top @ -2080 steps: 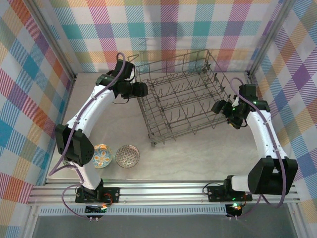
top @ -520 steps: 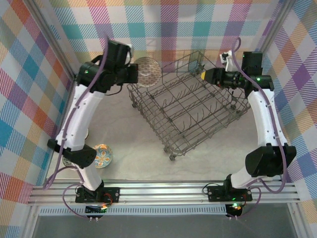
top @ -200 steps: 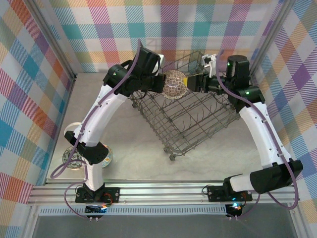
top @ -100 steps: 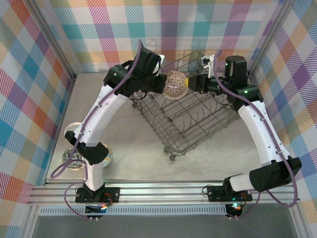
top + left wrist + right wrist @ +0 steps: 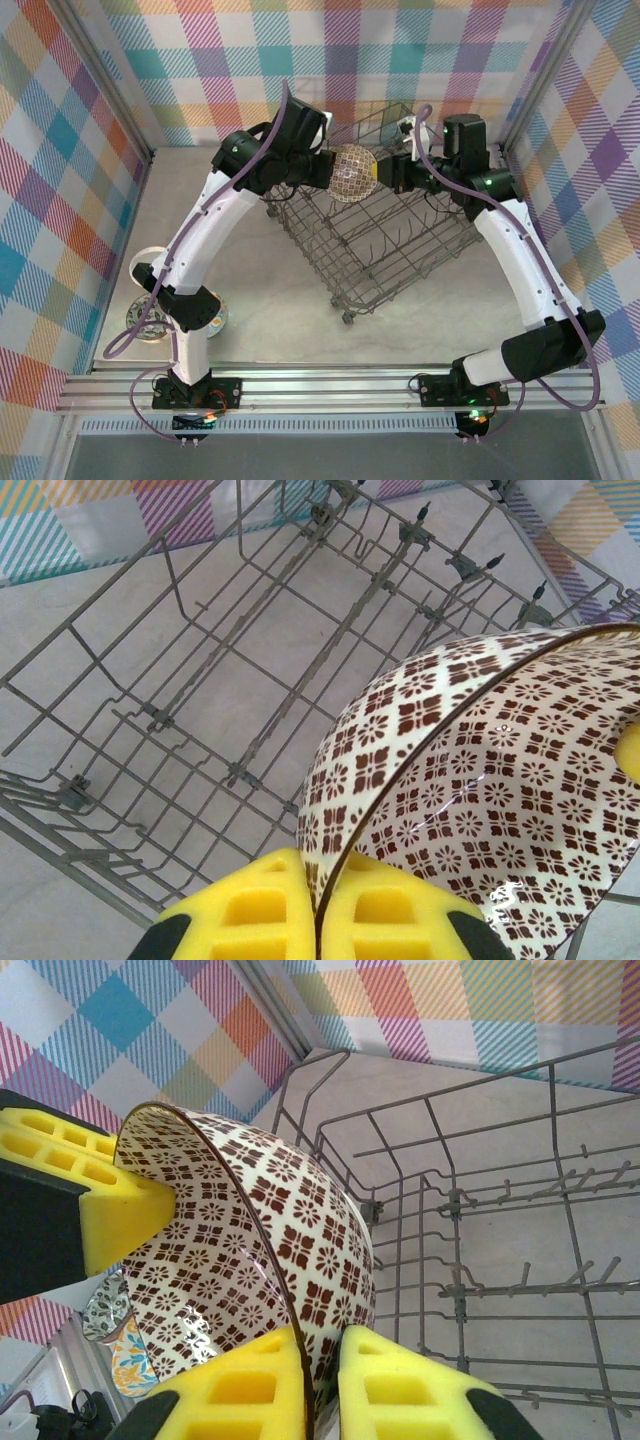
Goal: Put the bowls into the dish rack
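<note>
A brown-patterned bowl [image 5: 353, 172] hangs on edge above the grey wire dish rack [image 5: 392, 236], held from both sides. My left gripper [image 5: 329, 170] is shut on its left rim; in the left wrist view the yellow pads [image 5: 258, 912] pinch the bowl [image 5: 480, 780] wall over the rack [image 5: 200, 680]. From the right, my right gripper [image 5: 379, 172] is shut on the opposite rim. In the right wrist view its gripper [image 5: 320, 1380] clamps the bowl [image 5: 280, 1210], with the rack [image 5: 500, 1250] below.
More bowls rest on the table at the near left: a floral one [image 5: 213, 318] beside the left arm's base, another [image 5: 140, 325] by it, and a white-rimmed one [image 5: 147, 259]. Plaid walls enclose three sides. A metal rail [image 5: 330, 385] runs along the near edge.
My right gripper has moved up and left and shut on the bowl's right rim. The left gripper has shut on the bowl, and the bowl has been lifted from the table to above the rack.
</note>
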Robot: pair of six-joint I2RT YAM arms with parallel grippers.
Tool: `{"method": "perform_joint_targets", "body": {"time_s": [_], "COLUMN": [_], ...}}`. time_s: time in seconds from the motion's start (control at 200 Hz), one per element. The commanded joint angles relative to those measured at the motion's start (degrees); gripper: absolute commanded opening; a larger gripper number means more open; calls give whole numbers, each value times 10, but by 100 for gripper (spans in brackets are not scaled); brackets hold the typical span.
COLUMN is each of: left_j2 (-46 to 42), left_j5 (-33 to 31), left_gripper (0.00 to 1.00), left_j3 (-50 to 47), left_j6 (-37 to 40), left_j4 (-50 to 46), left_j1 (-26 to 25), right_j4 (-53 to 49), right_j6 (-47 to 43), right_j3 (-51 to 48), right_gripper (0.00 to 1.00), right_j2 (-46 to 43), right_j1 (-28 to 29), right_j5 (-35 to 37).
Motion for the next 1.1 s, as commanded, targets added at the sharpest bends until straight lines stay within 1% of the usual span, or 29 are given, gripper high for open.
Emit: {"method": "perform_joint_targets", "body": {"time_s": [0.0,0.12,0.22,0.285,0.385,0.49,0.605,0.675,0.755,0.825,0.945,1.015,1.095], "left_j2": [-2,3,7,9,14,23,26,24,24,26,28,21,2], "left_j5": [15,25,29,32,40,48,61,72,98,138,176,187,218], "left_gripper": [4,12,17,25,29,37,45,48,49,49,50,51,52], "left_j3": [25,25,24,24,24,25,28,29,28,26,22,2,-42], "left_j6": [-7,-14,-15,-16,-19,-23,-25,-11,-1,-4,8,18,8], "left_j4": [34,29,29,37,51,63,65,70,80,91,104,119,144], "left_j1": [-5,-4,-5,-5,-4,-3,9,29,62,97,130,145,168], "right_j4": [-18,-22,-21,-21,-27,-36,-53,-62,-73,-83,-107,-106,-108], "right_j6": [-9,-8,-1,5,14,25,36,37,34,30,8,-6,-5], "right_j3": [14,14,14,17,27,39,63,79,98,115,146,147,148], "right_gripper": [10,5,2,0,0,0,0,0,0,0,0,0,0], "right_j2": [6,6,6,8,18,31,55,72,86,99,119,122,127], "right_j1": [6,7,7,7,7,6,6,6,5,2,-8,-17,-35], "right_j5": [6,30,55,75,100,124,147,173,233,287,359,390,420]}}
